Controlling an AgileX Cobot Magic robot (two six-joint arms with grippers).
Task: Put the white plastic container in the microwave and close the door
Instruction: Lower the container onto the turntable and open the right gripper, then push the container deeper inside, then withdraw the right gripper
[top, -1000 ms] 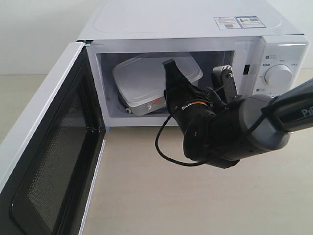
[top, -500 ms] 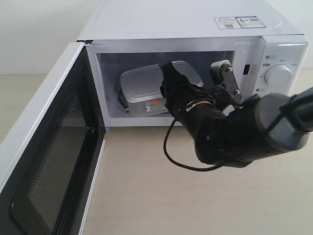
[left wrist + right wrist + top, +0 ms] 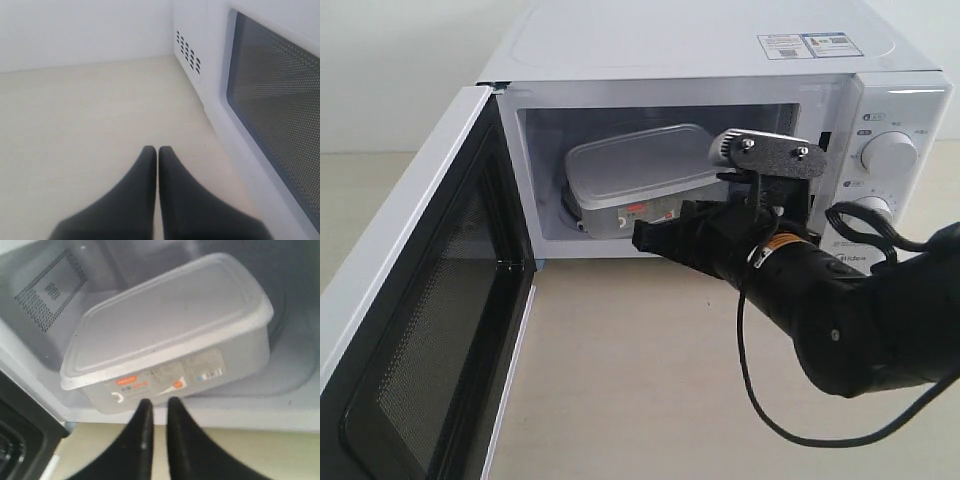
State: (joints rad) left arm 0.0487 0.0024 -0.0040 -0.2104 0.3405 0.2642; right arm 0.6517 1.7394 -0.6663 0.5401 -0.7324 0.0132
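The white plastic container (image 3: 630, 175) sits inside the microwave (image 3: 700, 40), centre frame; the right gripper (image 3: 642, 238), jaws all but closed and empty, and the left gripper (image 3: 158, 150), jaws closed, must next swing shut the open door (image 3: 420, 300), lower left.

— Where's the container (image 3: 635, 170)?
— Inside the microwave (image 3: 700, 40), on its floor, left of centre.
— The door (image 3: 410, 300)?
— Open at the left, reaching near. The right tool (image 3: 645, 238) hangs before the opening, over the counter (image 3: 640, 390).
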